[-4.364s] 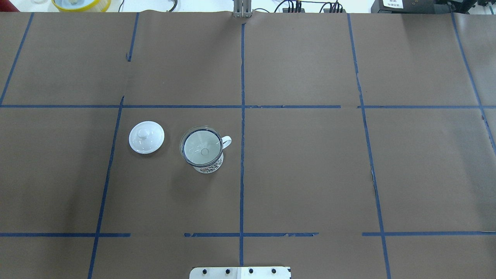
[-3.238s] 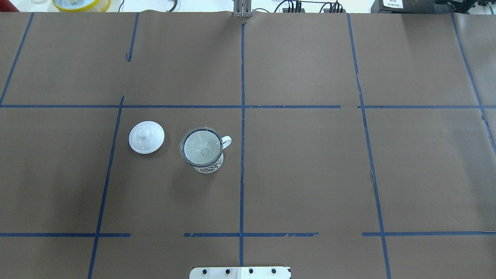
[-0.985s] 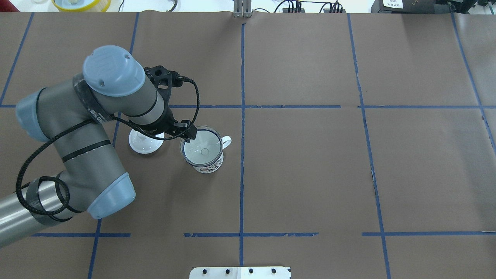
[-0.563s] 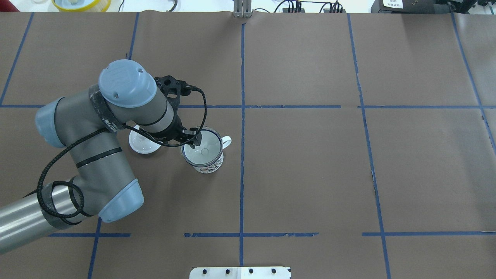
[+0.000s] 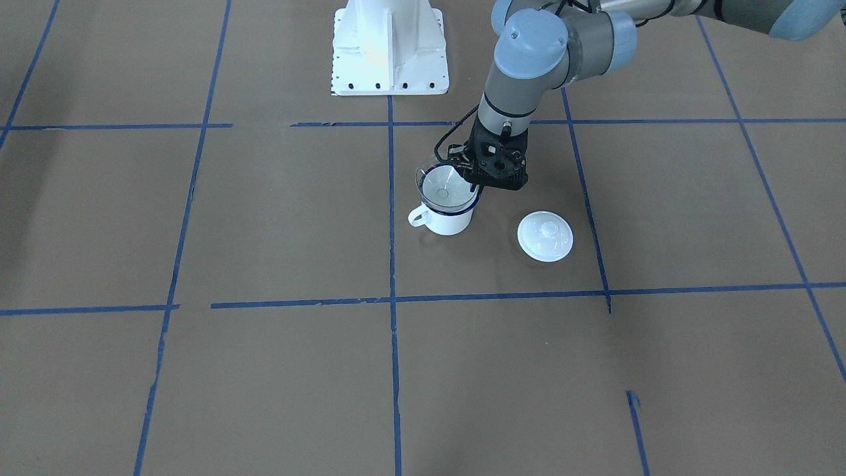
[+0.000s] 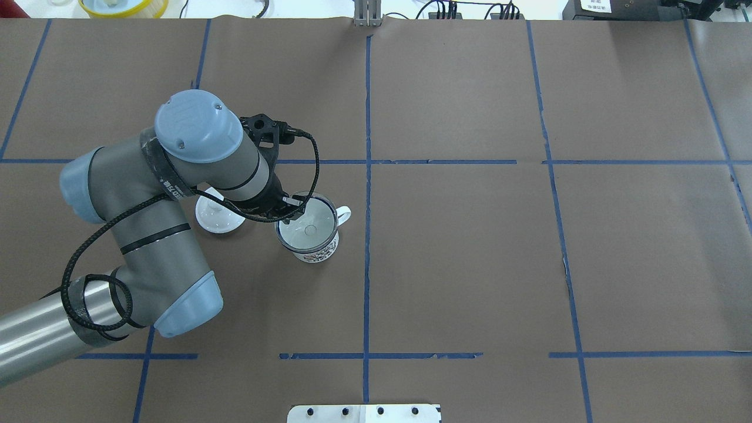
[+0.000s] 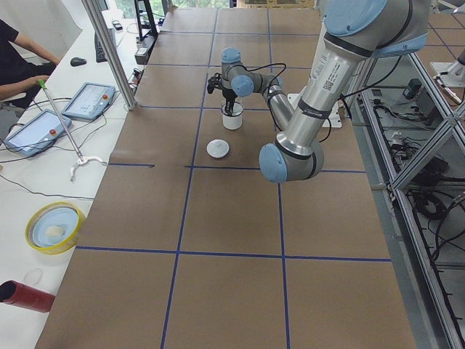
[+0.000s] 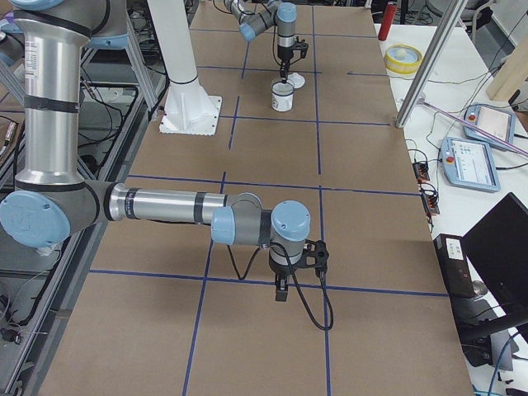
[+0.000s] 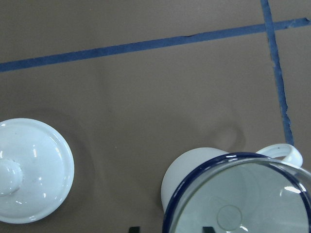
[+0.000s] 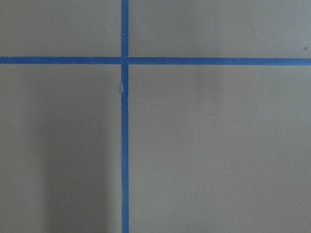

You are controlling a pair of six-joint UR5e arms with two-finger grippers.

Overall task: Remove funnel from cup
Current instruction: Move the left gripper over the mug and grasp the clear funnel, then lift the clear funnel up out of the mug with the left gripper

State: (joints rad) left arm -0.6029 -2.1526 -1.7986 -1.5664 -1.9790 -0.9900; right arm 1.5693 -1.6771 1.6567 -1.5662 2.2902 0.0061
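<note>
The clear funnel (image 5: 444, 184) sits in the white cup (image 5: 450, 223) with the dark blue rim, near the table's middle. Both also show in the overhead view (funnel (image 6: 306, 227), cup (image 6: 318, 254)) and in the left wrist view (funnel (image 9: 252, 204), cup (image 9: 187, 171)). My left gripper (image 5: 474, 189) is down at the rim on the lid's side. It is nearly shut, with one fingertip outside the rim and one inside. My right gripper (image 8: 280, 290) hangs far off over bare table. I cannot tell whether it is open or shut.
A white round lid with a knob (image 5: 544, 236) lies on the table close beside the cup, partly under my left wrist in the overhead view (image 6: 216, 221). The robot's white base (image 5: 388, 46) stands behind. Blue tape lines cross the brown table cover.
My left arm has come in from the left. Its gripper has moved right and down onto the funnel's rim. Cup, funnel and lid have not moved.
</note>
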